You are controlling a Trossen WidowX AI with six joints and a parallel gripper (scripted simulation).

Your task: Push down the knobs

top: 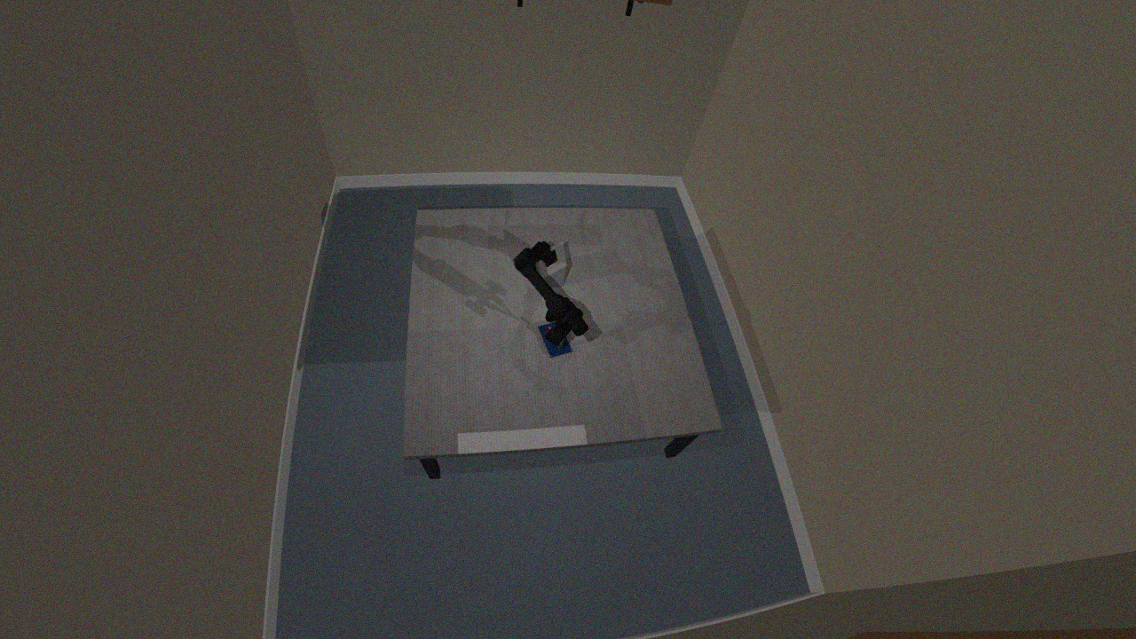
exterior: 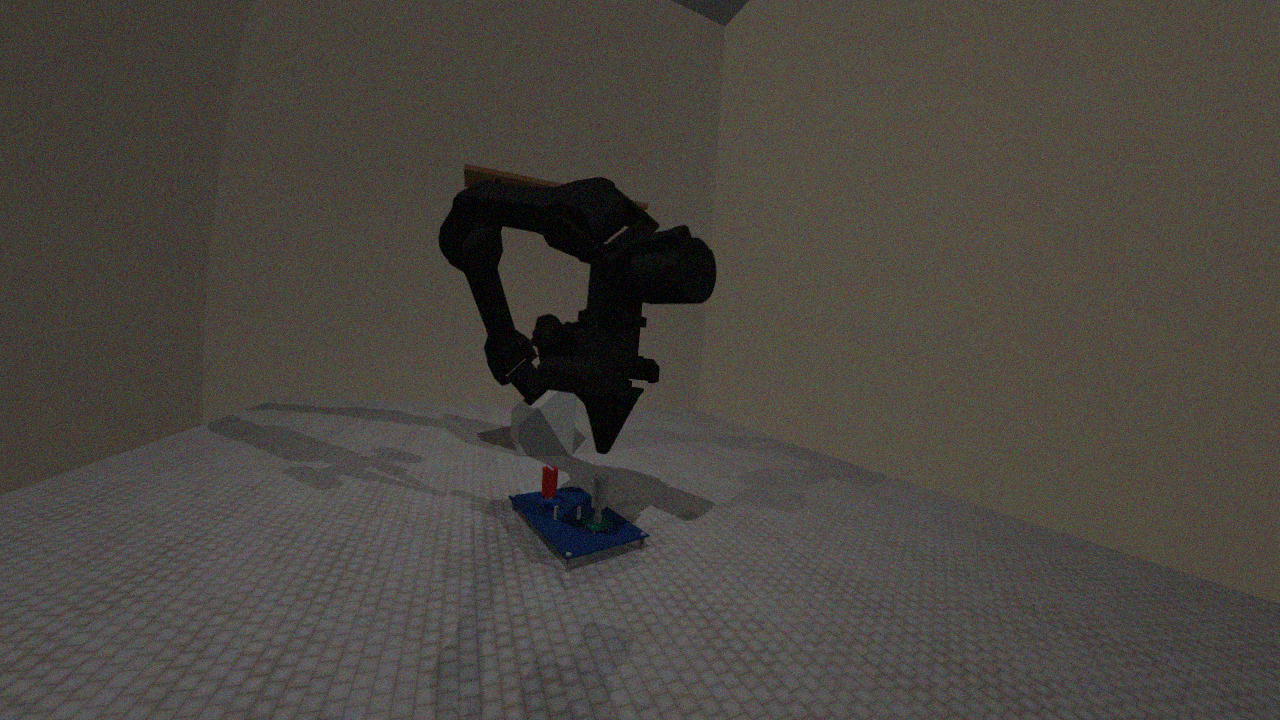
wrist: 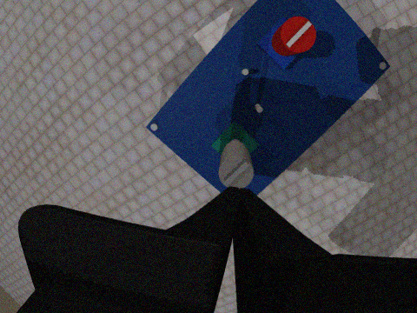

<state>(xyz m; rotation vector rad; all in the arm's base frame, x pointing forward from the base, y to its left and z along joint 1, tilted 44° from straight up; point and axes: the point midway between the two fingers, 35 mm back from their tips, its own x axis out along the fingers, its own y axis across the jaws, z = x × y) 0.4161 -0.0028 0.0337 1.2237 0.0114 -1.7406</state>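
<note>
The blue circuit board (top: 557,351) (exterior: 572,540) (wrist: 187,130) stands on short legs on the table. The grey knob (exterior: 599,490) (wrist: 235,169) stands upright above the green potentiometer (exterior: 592,526) (wrist: 219,143), with a short stretch of shaft showing between them in the exterior view. The red knob (exterior: 549,481) (wrist: 300,35) stands over the blue potentiometer (wrist: 283,62) near the far end; its seating is too small to tell. My gripper (exterior: 604,450) (wrist: 238,189) is shut and empty, pointing down. Its tips are a little above the grey knob, with a gap visible in the exterior view.
Two small pale posts (exterior: 555,512) (wrist: 245,71) (wrist: 259,108) rise from the board between the potentiometers. The arm (top: 540,278) (exterior: 613,295) reaches over the board from the back. A pale strip (top: 522,438) lies at the table's front edge.
</note>
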